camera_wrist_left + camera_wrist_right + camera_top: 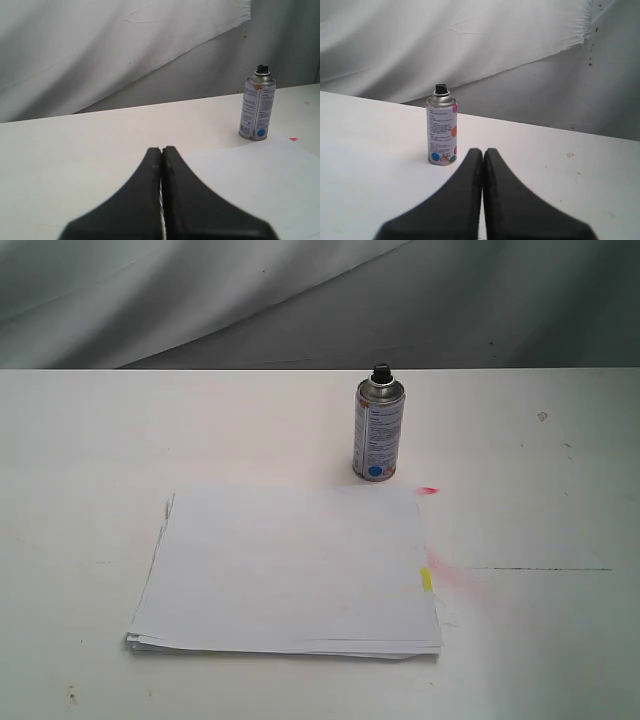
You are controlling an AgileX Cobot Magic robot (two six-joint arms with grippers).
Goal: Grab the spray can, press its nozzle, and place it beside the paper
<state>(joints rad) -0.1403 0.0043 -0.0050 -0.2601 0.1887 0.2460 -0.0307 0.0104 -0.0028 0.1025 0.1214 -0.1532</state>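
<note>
The silver spray can [380,430] stands upright on the white table just behind the paper's far right corner, its black nozzle [381,372] on top. The paper [290,570] lies flat in front of it, a thin white stack with a yellow mark [426,580] on its right edge. Neither gripper shows in the exterior view. My left gripper [161,149] is shut and empty, with the can [258,110] well off from its tips. My right gripper [483,150] is shut and empty too, and the can [442,131] stands a short way beyond its tips.
A red streak [429,490] and a faint pink smear [455,575] mark the table beside the paper's right edge. A thin dark line [540,568] runs along the table further right. A grey cloth backdrop [300,300] hangs behind the table's far edge.
</note>
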